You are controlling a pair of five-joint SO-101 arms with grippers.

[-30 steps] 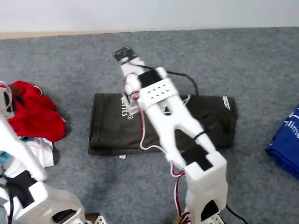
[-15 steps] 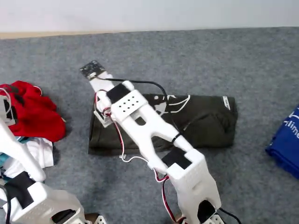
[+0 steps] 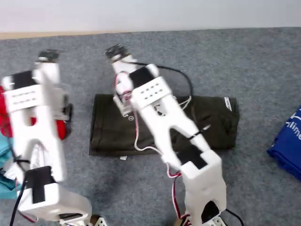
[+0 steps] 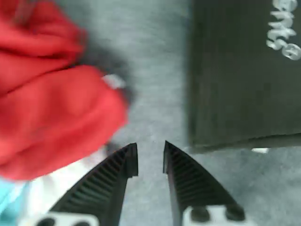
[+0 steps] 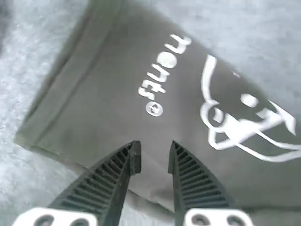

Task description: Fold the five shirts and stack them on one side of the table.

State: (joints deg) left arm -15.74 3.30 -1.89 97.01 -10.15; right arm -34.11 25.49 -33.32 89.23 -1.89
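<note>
left gripper (image 4: 150,152) swung up beside red shirt (image 4: 47,113) at 9 o'clock of dark shirt (image 3: 108,134), slightly parted, right gripper (image 5: 154,150) above dark shirt, slightly parted too

The left arm (image 3: 35,117) stretches from the near left toward the far side, its left gripper (image 4: 150,151) pointing down, jaws a narrow gap apart. The right arm (image 3: 169,122) leans from the near middle toward the far left; the right gripper (image 5: 154,151) points down too, jaws slightly parted.
</note>
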